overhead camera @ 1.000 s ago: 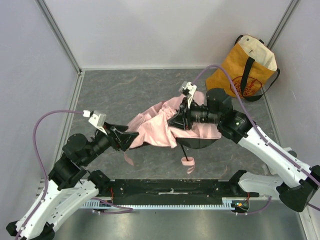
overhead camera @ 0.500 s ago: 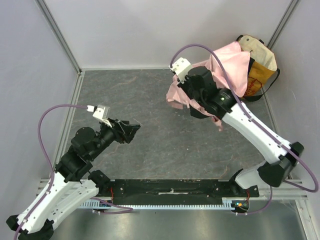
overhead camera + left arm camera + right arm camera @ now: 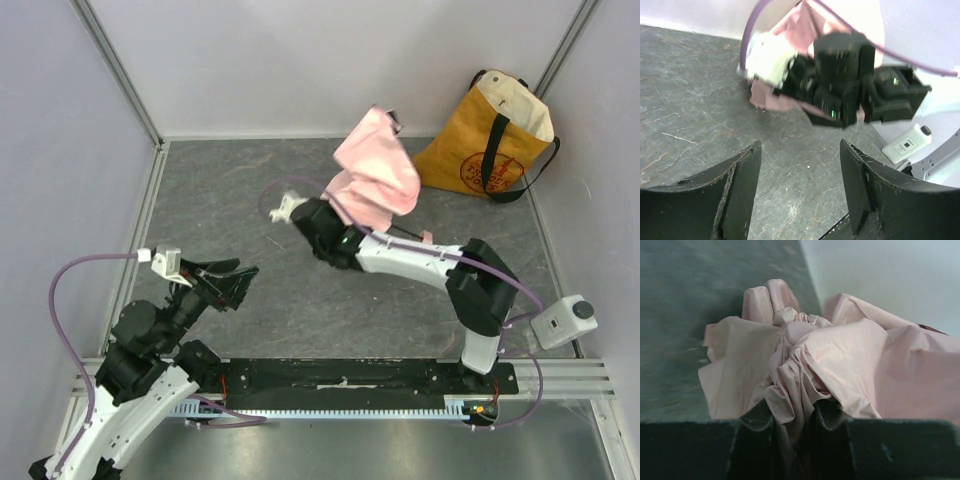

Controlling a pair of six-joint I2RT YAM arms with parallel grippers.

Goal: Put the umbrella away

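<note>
Cable [image 3: 55, 290] in purple loops off my left arm toward the left wall. My left hand [image 3: 232, 284] stands wide apart with nothing in its gap, high over the near-left part of the desk [image 3: 240, 190]. Through that gap its wrist camera shows bare grey mottled surface and, beyond, my right arm.

Further right, near the middle, my right arm reaches across from its base. My right hand [image 3: 791, 422] is closed narrow on the umbrella [image 3: 378, 175]: from its wrist, pale pink fabric is pinched between the two dark fingers [image 3: 756, 421] and bunches up in folds ahead of them. From above, the umbrella is a crumpled pink bundle toward the back of the desk, its canopy loose. Whether its lower edge touches the desk I cannot tell.

Just right of it, in the back-right corner, the yellow bag [image 3: 487, 140] stands with its mouth open. The umbrella is outside the bag, near its left side. A small white box [image 3: 563, 321] sits at the far right, near the front edge.
</note>
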